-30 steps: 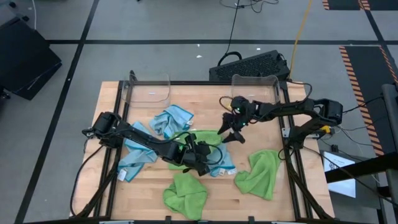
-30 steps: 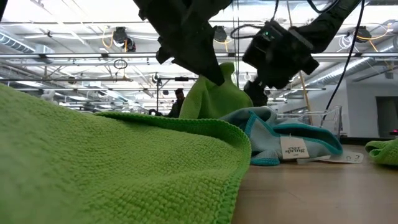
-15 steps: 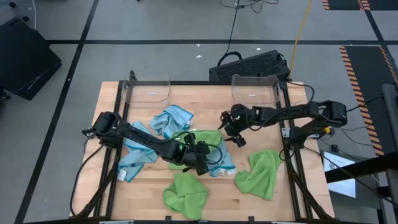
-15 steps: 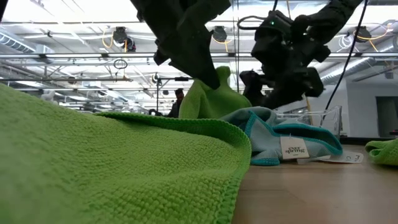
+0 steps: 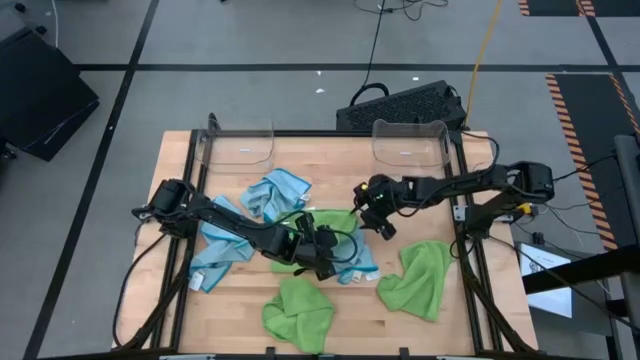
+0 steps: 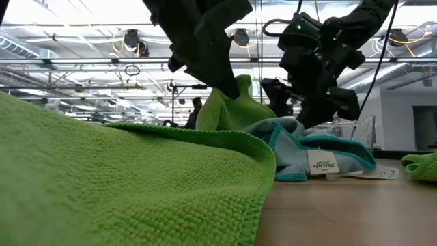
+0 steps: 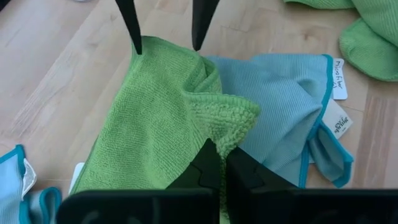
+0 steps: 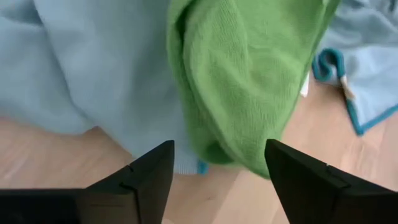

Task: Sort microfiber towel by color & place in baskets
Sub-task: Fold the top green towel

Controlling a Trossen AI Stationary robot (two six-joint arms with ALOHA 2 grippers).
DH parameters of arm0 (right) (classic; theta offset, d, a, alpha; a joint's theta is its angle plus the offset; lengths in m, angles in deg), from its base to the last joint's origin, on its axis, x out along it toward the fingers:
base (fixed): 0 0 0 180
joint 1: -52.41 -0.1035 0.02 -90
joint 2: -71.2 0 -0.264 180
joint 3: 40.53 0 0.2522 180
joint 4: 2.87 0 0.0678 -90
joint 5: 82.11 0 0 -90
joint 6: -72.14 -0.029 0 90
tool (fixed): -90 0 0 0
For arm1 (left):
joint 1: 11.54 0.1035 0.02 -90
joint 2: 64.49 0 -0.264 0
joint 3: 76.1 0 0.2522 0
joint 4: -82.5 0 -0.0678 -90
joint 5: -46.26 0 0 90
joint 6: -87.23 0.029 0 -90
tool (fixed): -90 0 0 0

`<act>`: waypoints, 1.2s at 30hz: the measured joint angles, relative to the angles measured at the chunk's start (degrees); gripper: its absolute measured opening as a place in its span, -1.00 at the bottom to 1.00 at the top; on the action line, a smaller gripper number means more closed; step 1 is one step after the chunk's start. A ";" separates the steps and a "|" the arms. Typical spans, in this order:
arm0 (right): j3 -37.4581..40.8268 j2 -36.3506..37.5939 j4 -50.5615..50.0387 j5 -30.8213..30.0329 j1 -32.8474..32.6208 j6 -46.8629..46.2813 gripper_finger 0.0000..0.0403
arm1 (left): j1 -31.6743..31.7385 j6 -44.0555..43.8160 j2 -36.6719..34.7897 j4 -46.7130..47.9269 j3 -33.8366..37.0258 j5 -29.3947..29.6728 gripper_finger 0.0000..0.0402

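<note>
Since a second ago your right gripper (image 5: 373,212) has come down a little beside the centre pile, and its fingers (image 8: 144,176) have narrowed a little; your left gripper (image 5: 322,248) has stayed where it was, clenched.

Look first at the table (image 5: 345,162), a wooden top with towels scattered over its middle and near half. Your two baskets sit along the far edge: the left basket (image 5: 238,146) near the far left corner, the right basket (image 5: 410,143) near the far right. I cannot tell whether either holds anything.

Next, the towels. A large green towel (image 5: 416,279) lies crumpled near the right edge, and another green towel (image 5: 298,313) is bunched at the near edge. A blue towel (image 5: 276,192) sits left of centre, and a second blue towel (image 5: 217,256) lies under your left arm. In the centre, a green towel (image 7: 163,114) lies on top of a blue towel with a white label (image 7: 289,99).

Your left gripper is at the centre pile with its fingers (image 7: 209,170) pinched on a raised fold of that centre green towel; in the low view the fold stands lifted in a peak.

Your right gripper hangs just above the far edge of the same pile. Its fingers are spread apart and grasp nothing, with the green fold and blue cloth showing between them.
</note>
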 joint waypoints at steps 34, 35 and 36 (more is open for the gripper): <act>-0.02 -2.09 3.86 -7.70 -3.30 -5.12 -0.98 | 0.08 -0.82 -1.25 2.82 0.00 0.59 -0.98; -0.02 -1.62 3.67 -7.78 -3.30 -6.33 -0.98 | 0.19 -0.83 -2.11 3.15 0.00 0.79 -0.98; -0.02 -0.84 3.79 -7.87 -3.29 -7.82 -0.98 | 0.26 -0.83 -3.16 3.70 0.00 1.48 -0.98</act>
